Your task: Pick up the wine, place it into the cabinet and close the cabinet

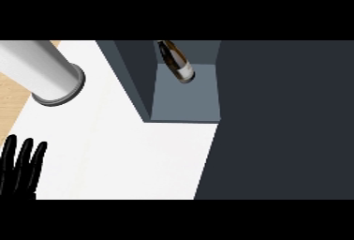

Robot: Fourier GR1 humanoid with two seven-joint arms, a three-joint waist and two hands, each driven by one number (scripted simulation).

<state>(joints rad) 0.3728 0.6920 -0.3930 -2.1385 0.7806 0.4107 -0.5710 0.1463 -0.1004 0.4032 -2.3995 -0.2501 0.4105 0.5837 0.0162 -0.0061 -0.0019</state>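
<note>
Well, the wine bottle (178, 63) sits inside the cabinet (183, 101) at twelve; closing remains. Left robot hand (19, 171) at eight, fingers straight, empty.

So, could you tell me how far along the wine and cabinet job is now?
Done: the wine bottle is inside the cabinet, with no hand on it. In hand: nothing; the left hand rests open at the lower left edge, and the right hand is out of view. Left: closing the cabinet, whose compartment is open; the dark panel at right looks like its door.
</note>
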